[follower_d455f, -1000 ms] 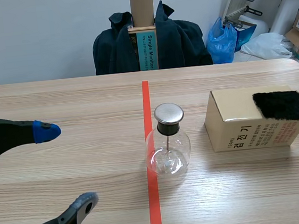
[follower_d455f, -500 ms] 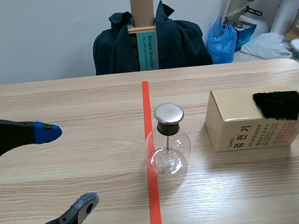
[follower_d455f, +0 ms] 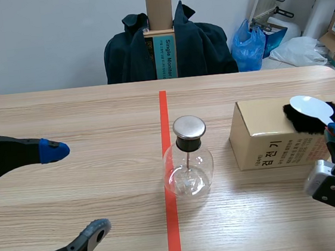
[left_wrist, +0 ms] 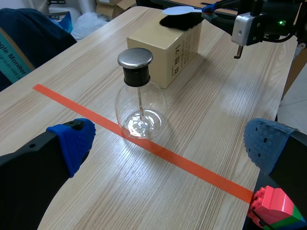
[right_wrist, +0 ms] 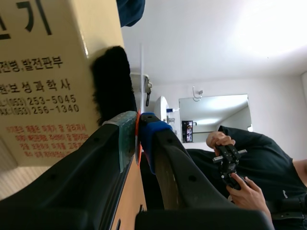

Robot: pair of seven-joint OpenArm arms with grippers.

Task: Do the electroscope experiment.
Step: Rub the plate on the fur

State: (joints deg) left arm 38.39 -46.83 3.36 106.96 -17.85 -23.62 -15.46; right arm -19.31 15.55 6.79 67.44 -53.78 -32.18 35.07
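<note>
Glass electroscope flask (follower_d455f: 188, 170), metal-capped with a thin rod inside, stands upright on the wooden surface (follower_d455f: 82, 110), its base on the orange-red tape line (follower_d455f: 163, 111). At its 3 o'clock sits a cardboard box (follower_d455f: 264, 136) with black fur (follower_d455f: 304, 123) on top. The right jaws pinch the handle of a white spoon (follower_d455f: 311, 108), whose bowl is over the fur; contact cannot be told. At the flask's 9 o'clock the left jaws are spread wide, holding nothing.

Table (follower_d455f: 90, 187): showing pale wood grain, carrying two things.
Flask (follower_d455f: 188, 171): standing upright, touching the tape line (follower_d455f: 162, 111).
Box (follower_d455f: 264, 136): sitting near the flask, apart.
</note>
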